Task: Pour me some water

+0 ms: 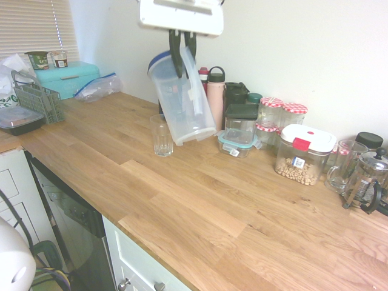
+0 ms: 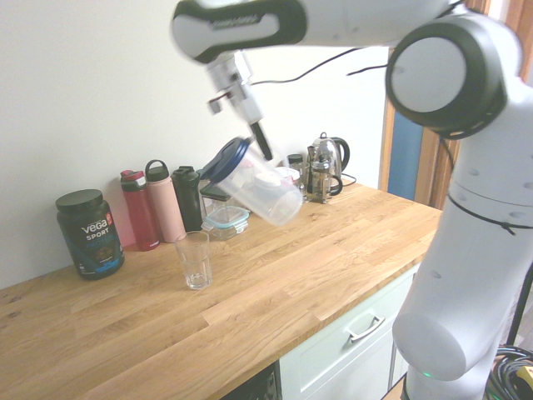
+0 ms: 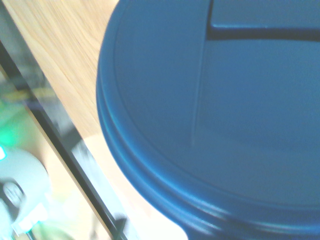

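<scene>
A clear plastic pitcher (image 1: 182, 100) with a blue lid (image 2: 225, 159) hangs tilted in the air above the wooden counter, my gripper (image 1: 183, 56) shut on its handle. It looks empty. The blue lid (image 3: 215, 115) fills the wrist view. A clear drinking glass (image 1: 161, 135) stands upright on the counter just beside and below the pitcher; it shows as the glass (image 2: 194, 259) in the second exterior view, left of and below the pitcher (image 2: 254, 183). The pitcher does not touch the glass.
Along the wall stand a red bottle (image 2: 139, 209), a pink bottle (image 1: 215, 97), dark containers (image 1: 240, 115), gingham-lidded jars (image 1: 271, 115), a chickpea box (image 1: 302, 153) and a French press (image 1: 366, 180). A black tub (image 2: 89, 232) sits left. A teal box (image 1: 66, 77) and crate (image 1: 40, 100) stand far left.
</scene>
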Tool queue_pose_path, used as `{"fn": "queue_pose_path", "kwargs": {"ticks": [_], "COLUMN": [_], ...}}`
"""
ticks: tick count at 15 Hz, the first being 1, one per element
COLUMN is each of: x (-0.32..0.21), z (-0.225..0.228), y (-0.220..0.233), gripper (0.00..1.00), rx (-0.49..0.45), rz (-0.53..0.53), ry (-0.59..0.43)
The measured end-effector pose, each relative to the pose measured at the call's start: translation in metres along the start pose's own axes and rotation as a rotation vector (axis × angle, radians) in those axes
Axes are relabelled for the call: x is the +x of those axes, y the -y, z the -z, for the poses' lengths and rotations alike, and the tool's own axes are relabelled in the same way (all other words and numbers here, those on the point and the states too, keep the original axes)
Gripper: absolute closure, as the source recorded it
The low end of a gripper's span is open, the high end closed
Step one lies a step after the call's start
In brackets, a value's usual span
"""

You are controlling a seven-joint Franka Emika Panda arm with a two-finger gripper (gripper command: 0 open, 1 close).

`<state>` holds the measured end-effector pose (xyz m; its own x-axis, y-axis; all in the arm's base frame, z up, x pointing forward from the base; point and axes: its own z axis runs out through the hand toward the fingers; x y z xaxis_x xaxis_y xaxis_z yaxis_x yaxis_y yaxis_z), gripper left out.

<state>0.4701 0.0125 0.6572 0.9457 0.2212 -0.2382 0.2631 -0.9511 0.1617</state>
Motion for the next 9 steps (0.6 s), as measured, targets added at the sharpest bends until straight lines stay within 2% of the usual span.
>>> {"fn": "queue_pose_path", "kwargs": {"ticks": [2,4,7,9], "x": [-0.018,-0.008,-0.004,-0.03], "z": [0.006,0.0,-0.037,-0.065], "y": [-0.02,-0.03,-0.071,-0.109], "gripper": [1.0,1.0,1.0,1.0], "rx": [0.109,0.192,0.277,0.333], "rz": [-0.074,-0.166,-0.3,-0.402], "ry": [-0.049,-0.09,-0.131,-0.15]}}
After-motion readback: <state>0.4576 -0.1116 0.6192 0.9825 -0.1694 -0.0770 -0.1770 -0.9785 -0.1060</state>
